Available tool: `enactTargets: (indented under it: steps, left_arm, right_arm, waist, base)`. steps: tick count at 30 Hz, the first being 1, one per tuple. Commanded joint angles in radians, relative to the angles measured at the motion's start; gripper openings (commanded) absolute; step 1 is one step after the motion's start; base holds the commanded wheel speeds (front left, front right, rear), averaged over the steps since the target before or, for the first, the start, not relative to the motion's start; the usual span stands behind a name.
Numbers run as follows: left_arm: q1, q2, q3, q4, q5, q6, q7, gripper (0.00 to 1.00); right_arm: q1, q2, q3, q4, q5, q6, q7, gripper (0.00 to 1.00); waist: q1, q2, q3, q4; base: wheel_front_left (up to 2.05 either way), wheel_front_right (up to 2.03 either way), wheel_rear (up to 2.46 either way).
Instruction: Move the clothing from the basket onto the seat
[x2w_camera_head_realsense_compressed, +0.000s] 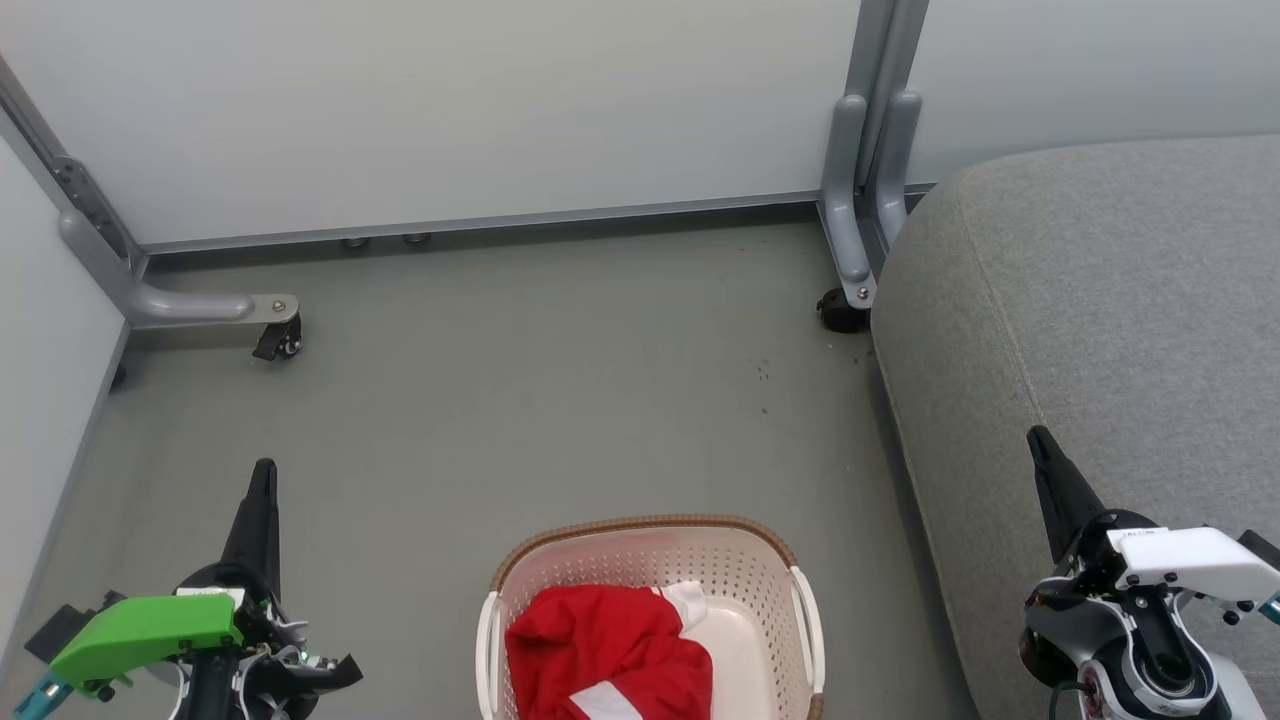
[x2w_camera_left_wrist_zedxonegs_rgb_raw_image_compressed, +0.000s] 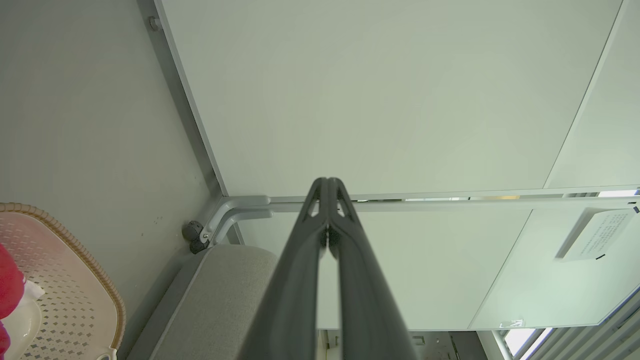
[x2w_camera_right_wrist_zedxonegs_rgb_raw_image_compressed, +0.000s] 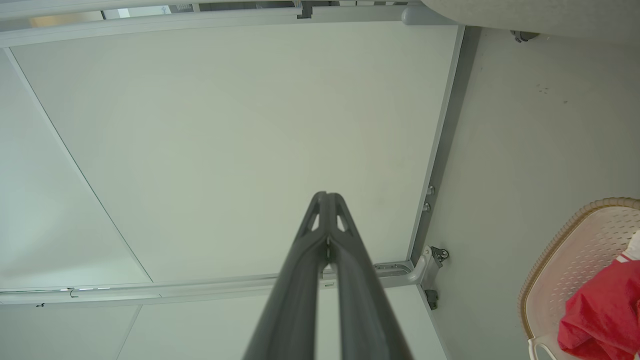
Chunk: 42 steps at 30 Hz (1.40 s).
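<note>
Both arms are sitting low: the left gripper (x2w_camera_head_realsense_compressed: 264, 478) is pointing forward with its fingers pressed together on nothing, and the right gripper (x2w_camera_head_realsense_compressed: 1042, 445) is matching it, tips closed and empty. Between the two, the clothing (x2w_camera_head_realsense_compressed: 600, 650) is lying bunched in the basket (x2w_camera_head_realsense_compressed: 650, 522), red with white trim peeking out. The seat (x2w_camera_head_realsense_compressed: 1100, 300) is spreading beside and beyond the right gripper. I'm judging this as the very start, with nothing lifted yet. The next move is calling for one gripper to open, swing inward and drop onto that heap. The head view is giving the whole layout. The left wrist view is cropping the garment to a sliver, while the right wrist view is showing its folds against the basket wall.
</note>
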Motion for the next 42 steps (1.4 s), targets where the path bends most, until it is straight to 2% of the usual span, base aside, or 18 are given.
enactTargets:
  steps: [1, 10, 11, 21, 27, 42]
  left_arm:
    - [-0.012, 0.002, 0.001, 0.000, 0.000, -0.002, 0.003, 0.00]
    - [-0.012, 0.002, 0.001, 0.000, 0.000, -0.002, 0.003, 0.00]
    - [0.000, 0.000, 0.000, 0.000, 0.000, 0.000, 0.000, 1.00]
    - [0.002, -0.004, -0.035, 0.007, 0.002, 0.000, -0.032, 1.00]
    - [-0.006, 0.001, -0.060, -0.007, 0.032, 0.000, -0.064, 1.00]
    - [-0.007, 0.013, -0.107, -0.066, 0.312, 0.000, -0.129, 1.00]
  right_arm:
    - [-0.008, -0.002, -0.002, 0.002, -0.006, 0.001, 0.002, 0.00]
    - [-0.008, -0.002, -0.002, 0.002, -0.006, 0.001, 0.003, 0.00]
    - [0.000, 0.000, 0.000, 0.000, 0.000, 0.000, 0.000, 1.00]
    - [0.009, 0.006, 0.023, 0.004, -0.019, 0.000, -0.034, 1.00]
    - [0.004, -0.005, 0.048, -0.008, -0.073, 0.000, -0.064, 1.00]
    - [0.007, -0.010, 0.076, -0.064, -0.429, 0.000, -0.129, 1.00]
  waist:
    - [0.0000, 0.0000, 0.000, 0.000]
    - [0.0000, 0.0000, 0.000, 0.000]
    - [0.0000, 0.0000, 0.000, 0.000]
    - [0.0000, 0.0000, 0.001, 0.000]
    - [0.0000, 0.0000, 0.001, -0.001]
    - [0.0000, 0.0000, -0.001, 0.000]
  base:
    - [0.00, 0.00, 0.00]
    - [0.00, 0.00, 0.00]
    - [0.00, 0.00, 0.00]
    - [0.00, 0.00, 0.00]
    - [0.00, 0.00, 0.00]
    - [0.00, 0.00, 0.00]
